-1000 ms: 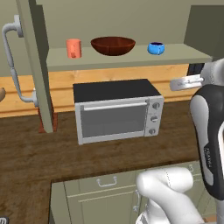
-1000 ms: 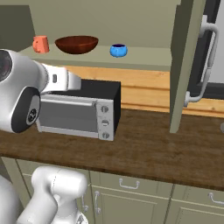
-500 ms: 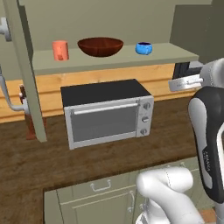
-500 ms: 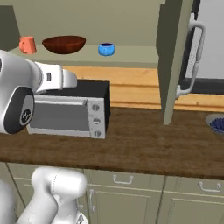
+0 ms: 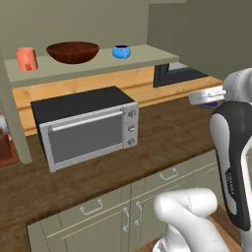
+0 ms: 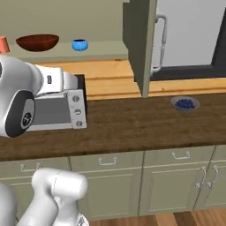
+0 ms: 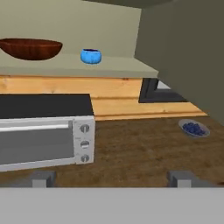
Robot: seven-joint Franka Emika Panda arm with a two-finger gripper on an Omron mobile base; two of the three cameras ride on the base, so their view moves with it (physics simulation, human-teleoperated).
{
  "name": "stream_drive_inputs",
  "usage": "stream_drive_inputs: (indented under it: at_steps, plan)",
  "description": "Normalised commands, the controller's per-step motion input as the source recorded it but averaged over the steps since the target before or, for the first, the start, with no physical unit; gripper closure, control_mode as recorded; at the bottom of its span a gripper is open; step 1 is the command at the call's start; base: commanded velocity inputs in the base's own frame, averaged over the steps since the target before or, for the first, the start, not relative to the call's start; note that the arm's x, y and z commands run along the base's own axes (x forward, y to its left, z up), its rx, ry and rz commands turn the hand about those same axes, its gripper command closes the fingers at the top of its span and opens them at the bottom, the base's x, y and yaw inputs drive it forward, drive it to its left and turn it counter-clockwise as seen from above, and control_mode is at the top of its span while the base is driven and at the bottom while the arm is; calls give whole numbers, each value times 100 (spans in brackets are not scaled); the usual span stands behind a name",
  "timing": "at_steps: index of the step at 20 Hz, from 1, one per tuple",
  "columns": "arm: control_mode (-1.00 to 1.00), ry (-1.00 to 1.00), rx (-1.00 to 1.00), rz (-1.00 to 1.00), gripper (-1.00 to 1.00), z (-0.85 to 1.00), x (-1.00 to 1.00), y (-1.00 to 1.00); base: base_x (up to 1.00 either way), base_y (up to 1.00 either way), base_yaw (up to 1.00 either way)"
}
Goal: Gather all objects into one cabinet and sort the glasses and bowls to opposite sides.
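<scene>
From the left base view I see the orange tumbler, the red-brown bowl and the blue cup lined up on the cabinet shelf, apart from one another, above the toaster oven.

In the right base view the cabinet door stands open, which I judge gives access to that shelf; a small dish of blueberries sits on the surface.

In the hand view my tool is released, fingers wide and empty, aimed over the surface below the shelf.
</scene>
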Motion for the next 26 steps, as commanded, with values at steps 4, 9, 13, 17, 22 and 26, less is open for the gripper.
stream_drive_inputs:
  at_steps: [4, 9, 13, 17, 22, 26]
  plan:
    - [100, 0, 0, 0, -100, 0, 0, 0, -50, -8, -42]
    - [100, 0, 0, 0, -100, 0, 0, 0, -37, -22, -50]
    - [100, 0, 0, 0, -100, 0, 0, 0, -32, -10, -56]
    - [100, 0, 0, 0, -100, 0, 0, 0, -26, -7, -57]
    - [100, 0, 0, 0, -100, 0, 0, 0, -9, -6, -59]
    - [100, 0, 0, 0, -100, 0, 0, 0, 8, -20, -56]
